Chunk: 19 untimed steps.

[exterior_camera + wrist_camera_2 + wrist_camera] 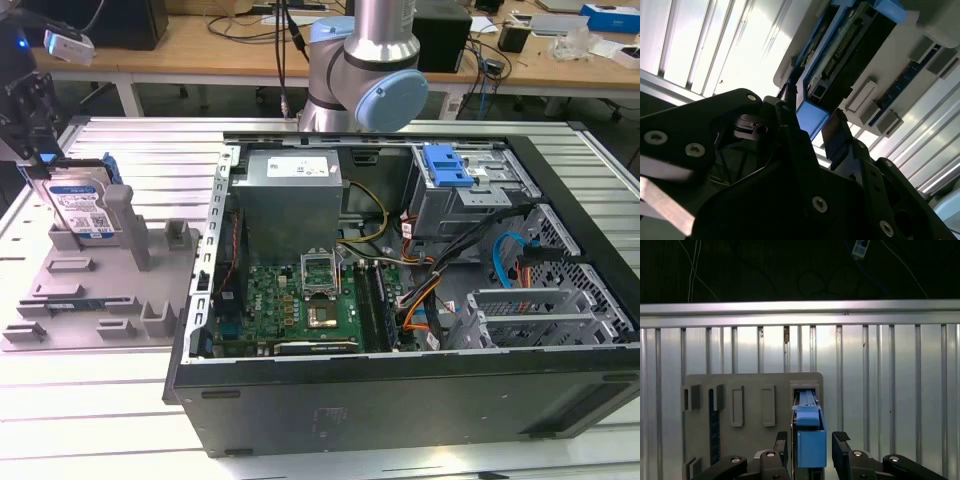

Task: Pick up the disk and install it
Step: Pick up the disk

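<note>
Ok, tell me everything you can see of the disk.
The disk is a silver metal drive with a white-and-blue label, framed by a blue plastic carrier. It stands on edge in a slot of the grey holder at the exterior view's left, outside the computer case. In the first wrist view the open gripper straddles its top edge, fingers on either side, with a gap showing at one finger.

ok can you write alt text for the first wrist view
The gripper sits open with one black finger on either side of the disk, which stands on edge in a slot of a grey holder. The holder rests on a ribbed metal table, with darkness beyond.
</note>
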{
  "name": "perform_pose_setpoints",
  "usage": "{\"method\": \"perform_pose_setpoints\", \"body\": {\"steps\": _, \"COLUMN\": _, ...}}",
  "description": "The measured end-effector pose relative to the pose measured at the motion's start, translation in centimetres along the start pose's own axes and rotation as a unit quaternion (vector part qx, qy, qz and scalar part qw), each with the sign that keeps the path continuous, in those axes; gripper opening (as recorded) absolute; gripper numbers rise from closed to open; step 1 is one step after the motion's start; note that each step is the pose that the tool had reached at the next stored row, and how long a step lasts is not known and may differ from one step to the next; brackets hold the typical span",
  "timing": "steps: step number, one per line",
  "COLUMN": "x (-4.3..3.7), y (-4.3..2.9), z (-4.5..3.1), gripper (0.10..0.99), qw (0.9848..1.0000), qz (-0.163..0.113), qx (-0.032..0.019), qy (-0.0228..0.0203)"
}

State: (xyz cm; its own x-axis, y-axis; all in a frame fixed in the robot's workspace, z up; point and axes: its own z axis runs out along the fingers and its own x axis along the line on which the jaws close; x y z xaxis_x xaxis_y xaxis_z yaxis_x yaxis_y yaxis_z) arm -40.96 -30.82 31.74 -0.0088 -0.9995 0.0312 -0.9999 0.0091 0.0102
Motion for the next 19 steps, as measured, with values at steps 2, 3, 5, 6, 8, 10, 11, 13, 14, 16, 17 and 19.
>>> {"method": "perform_pose_setpoints", "body": {"steps": 2, "x": 0.00, "y": 0.00, "z": 0.10, "gripper": 0.482, "qw": 1.0000, "qz": 0.000, "qx": 0.0000, "qy": 0.0000}}
{"method": "perform_pose_setpoints", "body": {"steps": 3, "x": -0.01, "y": 0.01, "z": 0.21, "gripper": 0.482, "qw": 1.0000, "qz": -0.001, "qx": 0.0000, "qy": 0.0000}}
{"method": "perform_pose_setpoints", "body": {"steps": 5, "x": -0.01, "y": 0.05, "z": 0.44, "gripper": 0.482, "qw": 1.0000, "qz": -0.002, "qx": 0.0000, "qy": 0.0000}}
{"method": "perform_pose_setpoints", "body": {"steps": 6, "x": -0.01, "y": 0.08, "z": 0.52, "gripper": 0.482, "qw": 1.0000, "qz": -0.002, "qx": 0.0000, "qy": 0.0001}}
{"method": "perform_pose_setpoints", "body": {"steps": 8, "x": -0.01, "y": 0.10, "z": 0.63, "gripper": 0.482, "qw": 1.0000, "qz": -0.003, "qx": 0.0000, "qy": 0.0001}}
{"method": "perform_pose_setpoints", "body": {"steps": 10, "x": -0.02, "y": 0.13, "z": 0.82, "gripper": 0.482, "qw": 1.0000, "qz": -0.003, "qx": 0.0001, "qy": 0.0001}}
{"method": "perform_pose_setpoints", "body": {"steps": 11, "x": -0.02, "y": 0.14, "z": 0.87, "gripper": 0.482, "qw": 1.0000, "qz": -0.004, "qx": 0.0001, "qy": 0.0001}}
{"method": "perform_pose_setpoints", "body": {"steps": 13, "x": -0.03, "y": 0.16, "z": 1.04, "gripper": 0.482, "qw": 1.0000, "qz": -0.004, "qx": 0.0001, "qy": 0.0001}}
{"method": "perform_pose_setpoints", "body": {"steps": 14, "x": -0.03, "y": 0.16, "z": 1.10, "gripper": 0.482, "qw": 1.0000, "qz": -0.005, "qx": 0.0001, "qy": 0.0000}}
{"method": "perform_pose_setpoints", "body": {"steps": 16, "x": -0.03, "y": 0.17, "z": 1.20, "gripper": 0.482, "qw": 1.0000, "qz": -0.005, "qx": 0.0000, "qy": 0.0001}}
{"method": "perform_pose_setpoints", "body": {"steps": 17, "x": -0.03, "y": 0.17, "z": 1.23, "gripper": 0.482, "qw": 1.0000, "qz": -0.006, "qx": 0.0000, "qy": 0.0002}}
{"method": "perform_pose_setpoints", "body": {"steps": 19, "x": -0.04, "y": 0.17, "z": 1.27, "gripper": 0.482, "qw": 1.0000, "qz": -0.006, "qx": 0.0001, "qy": 0.0001}}
